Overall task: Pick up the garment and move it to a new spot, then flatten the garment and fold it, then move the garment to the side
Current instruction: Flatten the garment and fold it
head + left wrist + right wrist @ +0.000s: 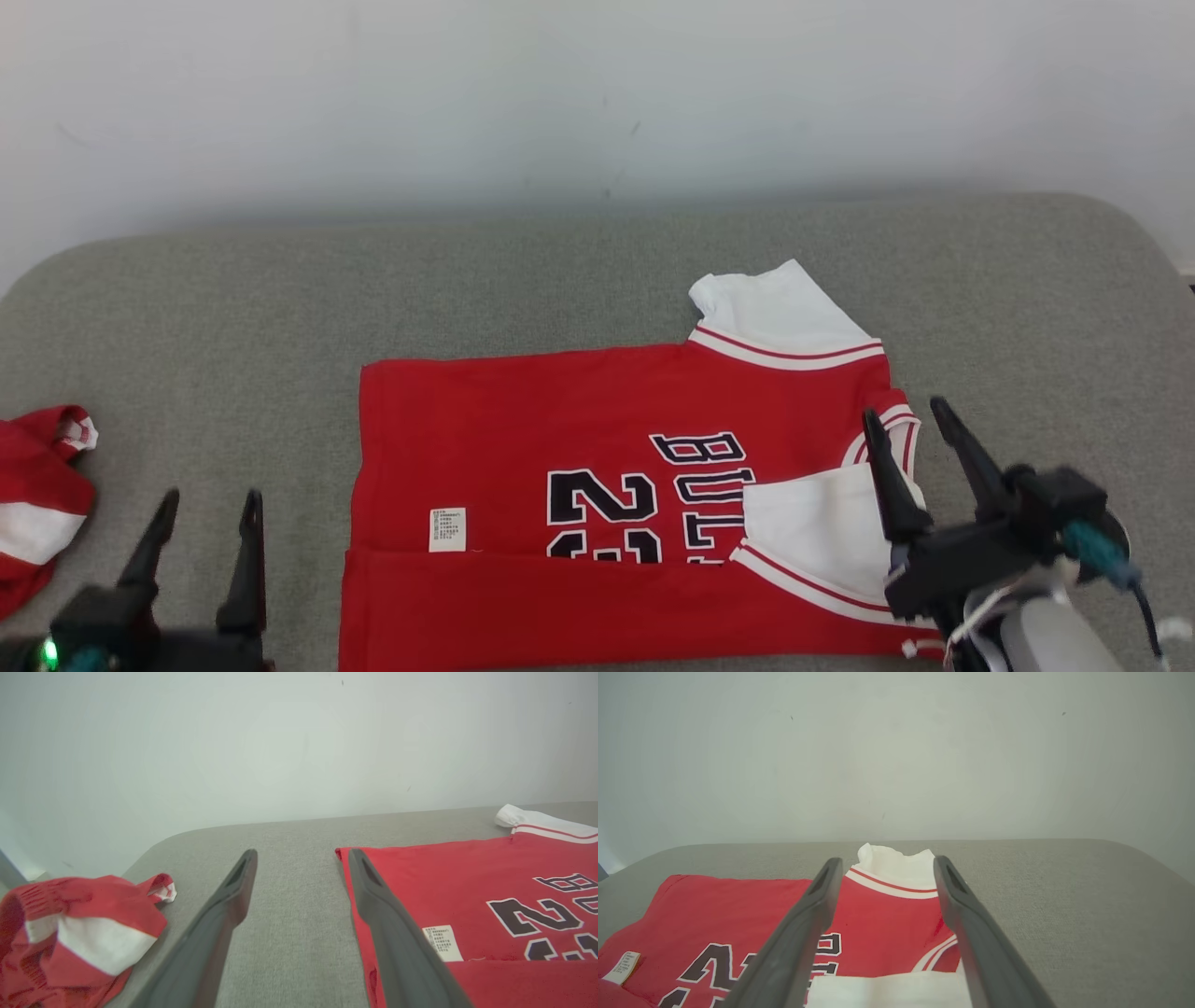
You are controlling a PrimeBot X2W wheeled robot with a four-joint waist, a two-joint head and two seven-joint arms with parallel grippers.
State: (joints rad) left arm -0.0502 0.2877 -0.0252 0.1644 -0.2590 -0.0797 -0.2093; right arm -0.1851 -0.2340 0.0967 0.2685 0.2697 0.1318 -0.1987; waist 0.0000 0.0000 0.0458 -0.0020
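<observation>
A red jersey (597,439) with white sleeves and dark lettering lies spread on the grey couch (560,280). Its near edge is folded over the body, and the near sleeve (822,541) lies folded inward on top. The far sleeve (775,308) sticks out flat. My right gripper (906,420) is open above the jersey's collar end, holding nothing. In the right wrist view the jersey (887,910) shows between the open fingers (803,933). My left gripper (210,504) is open over bare cushion to the left of the jersey (467,882), holding nothing.
A crumpled red and white garment (37,504) lies at the couch's left edge, seen also in the left wrist view as a garment (79,933) left of my fingers. A pale wall (597,93) rises behind the couch. Bare cushion stretches behind and right of the jersey.
</observation>
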